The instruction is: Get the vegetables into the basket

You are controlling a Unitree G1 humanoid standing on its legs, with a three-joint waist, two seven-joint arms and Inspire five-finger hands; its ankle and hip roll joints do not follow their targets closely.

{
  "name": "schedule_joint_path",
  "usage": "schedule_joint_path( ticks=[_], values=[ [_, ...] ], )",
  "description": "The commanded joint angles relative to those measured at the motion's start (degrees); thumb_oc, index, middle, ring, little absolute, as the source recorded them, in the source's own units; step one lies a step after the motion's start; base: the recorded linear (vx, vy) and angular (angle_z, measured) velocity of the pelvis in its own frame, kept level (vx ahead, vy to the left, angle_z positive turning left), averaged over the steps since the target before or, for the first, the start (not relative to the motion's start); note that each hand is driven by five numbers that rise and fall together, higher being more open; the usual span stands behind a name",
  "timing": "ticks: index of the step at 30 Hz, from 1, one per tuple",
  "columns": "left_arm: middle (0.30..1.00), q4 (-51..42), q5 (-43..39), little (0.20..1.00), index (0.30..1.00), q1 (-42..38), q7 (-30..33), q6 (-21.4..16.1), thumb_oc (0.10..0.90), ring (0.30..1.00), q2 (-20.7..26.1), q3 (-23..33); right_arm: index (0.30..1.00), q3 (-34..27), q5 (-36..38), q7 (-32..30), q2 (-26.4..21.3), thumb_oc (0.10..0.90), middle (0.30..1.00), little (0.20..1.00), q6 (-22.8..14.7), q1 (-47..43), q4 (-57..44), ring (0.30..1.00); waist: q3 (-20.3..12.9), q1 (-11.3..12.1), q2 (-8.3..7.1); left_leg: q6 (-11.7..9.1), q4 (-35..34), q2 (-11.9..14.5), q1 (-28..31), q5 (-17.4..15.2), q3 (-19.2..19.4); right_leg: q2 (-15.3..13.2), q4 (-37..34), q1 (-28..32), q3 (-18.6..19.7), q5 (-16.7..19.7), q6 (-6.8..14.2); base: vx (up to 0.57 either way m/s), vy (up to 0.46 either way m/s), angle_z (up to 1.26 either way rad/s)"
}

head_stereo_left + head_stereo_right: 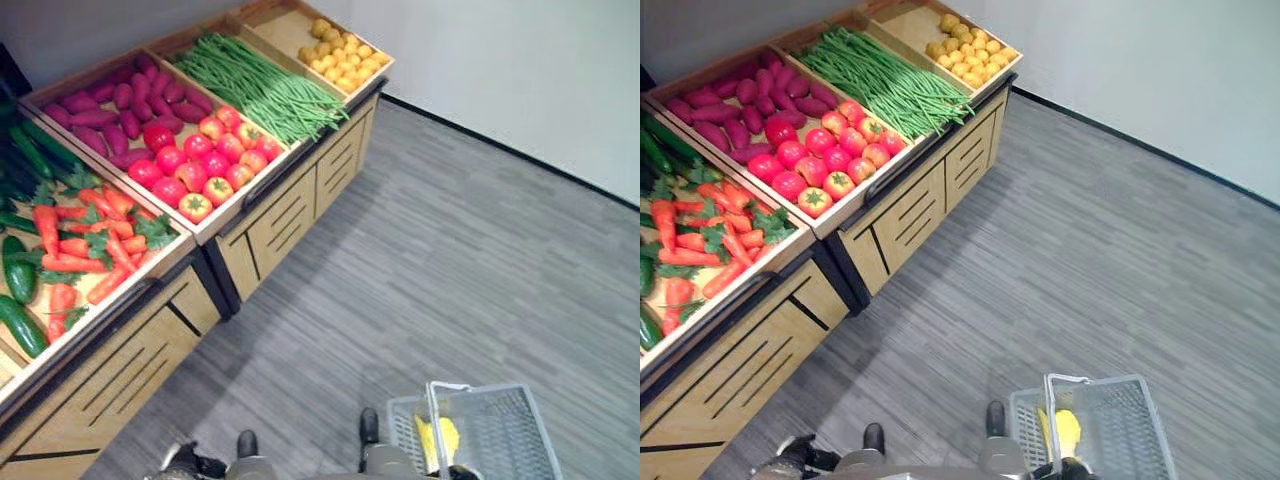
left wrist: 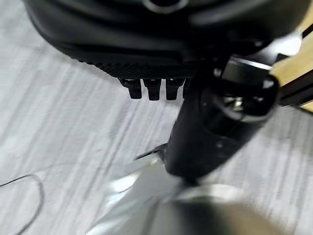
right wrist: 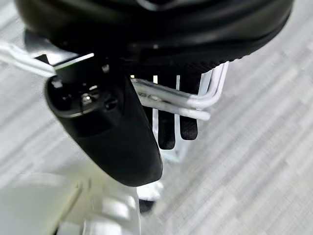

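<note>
A wooden produce stand [image 1: 270, 225] runs along the left with bins of cucumbers [image 1: 18, 270], carrots [image 1: 90, 240], purple sweet potatoes [image 1: 110, 110], tomatoes [image 1: 200, 160] and green beans [image 1: 260, 85]. A grey plastic basket [image 1: 500, 430] hangs low at the bottom right, over the floor and well away from the stand. A yellow item [image 1: 437, 438] lies inside it. My right hand [image 3: 107, 127] is shut on the basket's handle [image 3: 171, 100], fingers hooked round it. My left hand [image 2: 146, 39] hangs by my side over the floor, fingers relaxed and holding nothing.
A far bin holds yellow round fruits [image 1: 343, 55]. Grey plank floor [image 1: 430, 260] stretches between me and the stand. A white wall [image 1: 520, 70] with a dark skirting closes the far right side.
</note>
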Motion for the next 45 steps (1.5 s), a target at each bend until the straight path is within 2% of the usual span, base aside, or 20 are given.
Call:
schedule_joint_path(
  ticks=[1,7,9,10,11,13,17,18,19,20,21,22,23,24,26,30,34,35,39,45],
  values=[
    [1.000,1.72,-0.08,1.000,1.000,-2.84,0.10,-0.31,0.900,1.000,1.55,0.48,0.300,1.80,1.30,0.80,0.88,0.400,0.300,0.300,-0.82,-2.68,-0.33,0.300,-0.36,0.69,-1.49,1.55,-1.30,-3.64,7.86,-6.16,-2.70,-0.25,6.71,-10.40,2.47,4.56,1.62,0.12,-0.128,0.38],
    [1.000,1.88,-1.07,1.000,1.000,-2.69,0.31,0.01,0.900,1.000,0.23,0.27,0.300,1.97,1.73,0.39,-0.72,0.400,0.300,0.300,-1.03,-2.78,-0.64,0.300,-1.43,0.58,-0.12,-0.35,2.20,-0.61,5.52,-5.14,-5.95,1.83,7.24,-8.72,-1.24,1.20,-0.76,0.09,-0.196,0.39],
    [1.000,1.77,-1.72,1.000,1.000,-2.75,0.31,0.05,0.900,1.000,-0.07,0.20,0.300,2.22,1.91,0.30,-1.08,0.400,0.300,0.300,-1.03,-2.97,-0.81,0.300,-1.42,0.87,0.26,-1.11,3.91,-0.10,4.18,-3.95,-6.91,2.56,6.72,-7.76,-2.47,0.47,-1.62,0.09,-0.248,0.71],
    [1.000,1.52,-2.08,1.000,1.000,-2.77,0.37,0.12,0.900,1.000,-0.23,0.13,0.300,2.79,1.58,0.33,-1.39,0.400,0.300,0.300,-1.14,-3.15,-1.20,0.300,-1.27,1.45,0.57,-1.91,5.26,0.47,3.08,-2.20,-7.82,3.37,6.15,-6.71,-3.74,-0.24,-2.59,0.07,-0.196,0.76],
    [1.000,1.51,-2.08,1.000,1.000,-2.77,0.37,0.13,0.900,1.000,-0.23,0.13,0.300,2.80,1.58,0.33,-1.40,0.400,0.300,0.300,-1.15,-3.16,-1.18,0.300,-1.26,1.35,0.61,-1.94,5.31,0.51,3.05,-2.22,-7.93,3.39,6.12,-6.65,-3.85,-0.27,-2.62,0.10,-0.290,0.58],
    [1.000,1.36,-2.54,1.000,1.000,-2.43,0.42,0.20,0.900,1.000,-0.21,0.30,0.300,3.31,1.33,0.28,-1.95,0.400,0.300,0.300,-1.20,-3.40,-1.74,0.300,-0.84,2.17,0.93,-2.89,7.12,1.31,1.65,-0.09,-9.26,4.46,5.50,-5.19,-5.73,-1.55,-3.70,0.07,-0.209,0.43],
    [1.000,1.44,-3.51,1.000,1.000,-2.15,0.39,0.23,0.900,1.000,-0.32,0.80,0.300,3.27,1.27,0.28,-2.46,0.400,0.300,0.300,-1.24,-3.49,-1.82,0.300,-0.24,2.63,1.52,-3.77,7.44,2.31,0.66,2.40,-9.56,5.10,5.12,-3.78,-8.21,-2.62,-4.50,0.03,-0.142,0.54],
    [1.000,1.32,-3.91,1.000,1.000,-2.02,0.37,0.27,0.900,1.000,-0.44,0.89,0.300,3.30,1.08,0.31,-2.65,0.400,0.300,0.300,-1.19,-3.46,-1.88,0.300,0.00,2.81,1.83,-4.13,7.19,3.00,0.21,3.82,-9.06,5.10,4.90,-3.27,-9.35,-2.95,-4.59,-0.02,-0.129,0.50],
    [1.000,0.95,-4.22,1.000,1.000,-2.08,0.35,0.28,0.900,1.000,-0.70,0.79,0.300,3.05,0.77,0.37,-3.14,0.400,0.300,0.300,-1.13,-3.45,-1.98,0.300,0.27,2.76,2.19,-4.09,6.84,4.10,-0.91,5.42,-6.43,4.64,4.68,-2.78,-11.23,-3.21,-4.58,-0.07,-0.151,0.47],
    [1.000,0.73,-4.27,1.000,1.000,-2.31,0.19,0.42,0.900,1.000,-1.12,0.68,0.300,2.76,0.54,0.22,-3.73,0.400,0.300,0.300,-0.93,-3.62,-1.76,0.300,0.64,2.55,2.48,-4.16,6.27,5.24,-2.33,6.33,-0.52,3.90,3.98,-1.97,-13.62,-3.31,-4.36,-0.07,-0.108,0.56],
    [1.000,0.72,-4.26,1.000,1.000,-2.31,0.19,0.44,0.900,1.000,-1.13,0.68,0.300,2.76,0.54,0.22,-3.74,0.400,0.300,0.300,-0.94,-3.64,-1.74,0.300,0.66,2.56,2.49,-4.17,6.27,5.25,-2.31,6.33,-0.50,3.91,3.92,-1.93,-13.61,-3.28,-4.35,-0.07,-0.141,0.90],
    [1.000,0.74,-3.96,1.000,1.000,-2.51,0.04,0.58,0.900,1.000,-1.42,0.79,0.300,2.40,0.28,0.26,-4.02,0.400,0.300,0.300,-0.60,-3.90,-1.42,0.300,0.43,2.18,2.85,-4.60,5.33,5.93,-2.31,6.58,5.19,3.55,3.25,-1.05,-15.92,-3.17,-4.15,-0.04,-0.093,0.83],
    [1.000,0.80,-3.65,1.000,1.000,-2.53,-0.05,0.71,0.900,1.000,-1.58,0.67,0.300,2.15,0.38,0.18,-4.09,0.400,0.300,0.300,-0.57,-3.97,-1.38,0.300,0.16,1.77,3.01,-4.68,5.53,6.07,-2.07,6.68,8.24,3.32,3.08,-0.81,-17.14,-3.05,-4.12,-0.04,-0.093,0.69],
    [1.000,0.79,-3.64,1.000,1.000,-2.52,-0.05,0.72,0.900,1.000,-1.60,0.67,0.300,2.15,0.39,0.18,-4.10,0.400,0.300,0.300,-0.58,-3.97,-1.38,0.300,0.16,1.79,3.03,-4.70,5.55,6.08,-2.06,6.66,8.26,3.34,3.05,-0.79,-17.13,-3.03,-4.12,-0.04,-0.036,0.60],
    [1.000,0.33,-2.57,1.000,1.000,-2.80,-0.34,0.88,0.900,1.000,-1.91,-0.38,0.300,1.84,0.57,0.05,-4.09,0.400,0.300,0.300,-0.44,-3.89,-1.31,0.300,-0.80,0.89,4.00,-4.70,5.18,6.02,-1.50,6.51,14.36,2.72,3.29,-0.69,-20.01,-3.34,-4.41,-0.06,-0.025,0.74],
    [1.000,0.25,-1.31,1.000,1.000,-3.08,-0.49,1.13,0.900,1.000,-2.14,-1.36,0.300,1.44,0.70,-0.09,-3.81,0.400,0.300,0.300,-0.32,-3.67,-1.01,0.300,-1.41,0.15,4.67,-4.67,3.00,5.31,-0.70,6.77,17.20,2.03,3.61,0.10,-22.51,-3.26,-4.19,-0.03,0.009,0.80],
    [1.000,-0.12,-0.07,1.000,1.000,-3.04,-0.58,1.18,0.900,1.000,-2.22,-2.23,0.300,1.77,0.00,-0.36,-3.18,0.400,0.300,0.300,-0.29,-3.93,-0.66,0.300,-1.97,-0.36,4.53,-3.12,1.41,3.49,0.72,4.34,18.34,0.82,4.07,-0.31,-23.53,-1.84,-3.77,-0.04,0.038,0.30],
    [1.000,-0.21,0.27,1.000,1.000,-2.82,-0.53,1.12,0.900,1.000,-2.31,-2.17,0.300,2.20,-0.65,-0.36,-2.70,0.400,0.300,0.300,-0.19,-4.28,0.00,0.300,-2.18,-0.13,4.16,-2.36,1.92,2.58,1.35,2.26,17.93,0.42,4.07,-0.47,-22.81,-1.33,-3.52,-0.03,0.079,0.00],
    [1.000,0.48,1.08,1.000,1.000,-2.31,-0.44,1.42,0.900,1.000,-1.60,-1.74,0.300,2.54,-1.32,-0.08,-1.57,0.400,0.300,0.300,0.08,-3.91,0.95,0.300,-2.49,0.66,2.67,-1.15,4.64,1.68,0.88,0.08,18.27,-0.97,4.66,-0.18,-21.75,-0.72,-3.07,-0.01,0.080,-0.11],
    [1.000,1.19,1.12,1.000,1.000,-1.77,-0.49,1.56,0.900,1.000,-0.55,-0.40,0.300,2.40,-1.90,-0.04,-0.85,0.400,0.300,0.300,0.21,-3.74,1.46,0.300,-2.25,1.19,1.23,0.44,3.99,-0.30,1.51,-1.43,18.63,-2.32,5.62,-0.91,-20.95,0.99,-1.78,-0.02,0.099,-0.04]
  ],
)
